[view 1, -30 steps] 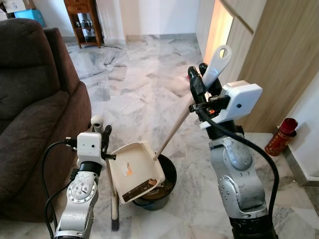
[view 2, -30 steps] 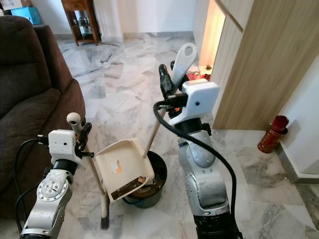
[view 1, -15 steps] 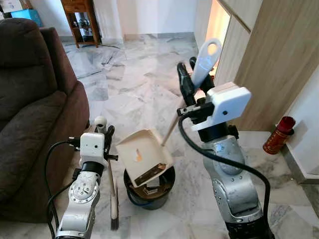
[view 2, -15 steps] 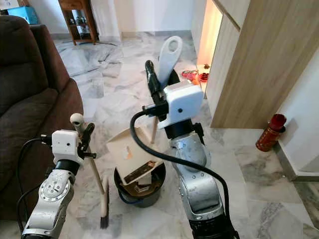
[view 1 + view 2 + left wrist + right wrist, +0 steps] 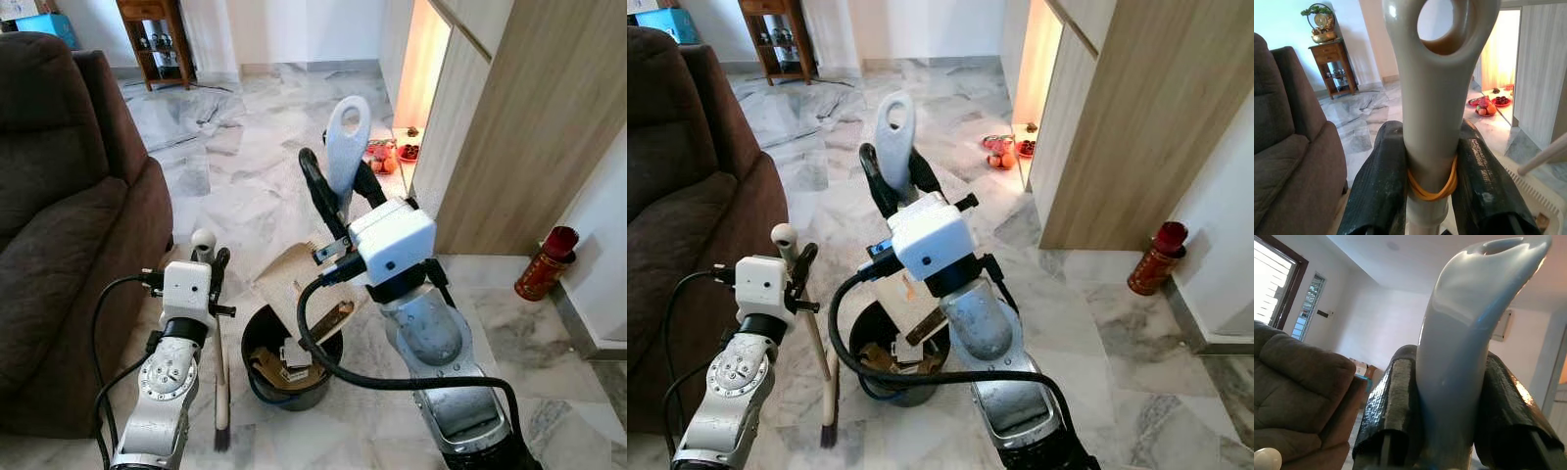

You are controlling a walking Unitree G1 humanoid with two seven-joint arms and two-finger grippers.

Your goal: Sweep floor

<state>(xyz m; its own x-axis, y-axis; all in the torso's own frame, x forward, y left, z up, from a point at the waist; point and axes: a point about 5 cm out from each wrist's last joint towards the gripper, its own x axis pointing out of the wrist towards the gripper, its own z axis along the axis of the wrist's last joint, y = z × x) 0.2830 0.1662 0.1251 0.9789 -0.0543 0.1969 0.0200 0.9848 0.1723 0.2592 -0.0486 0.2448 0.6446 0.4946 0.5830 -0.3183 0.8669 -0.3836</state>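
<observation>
I am seeing the brown sofa (image 5: 69,225) sitting at nine o'clock. The left pincer (image 5: 208,262) is clamping tight on the broom handle (image 5: 1432,127), its bristles (image 5: 222,416) resting on the marble floor (image 5: 245,176). At six o'clock the black bin (image 5: 294,377) is standing, and the dustpan (image 5: 304,289) is tipping over it. The right pincer (image 5: 338,191) is squeezing the dustpan's pale handle (image 5: 346,142).

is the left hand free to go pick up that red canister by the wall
Probably not: the left hand is shut on the broom, and the red canister stands far off past the right arm.
</observation>
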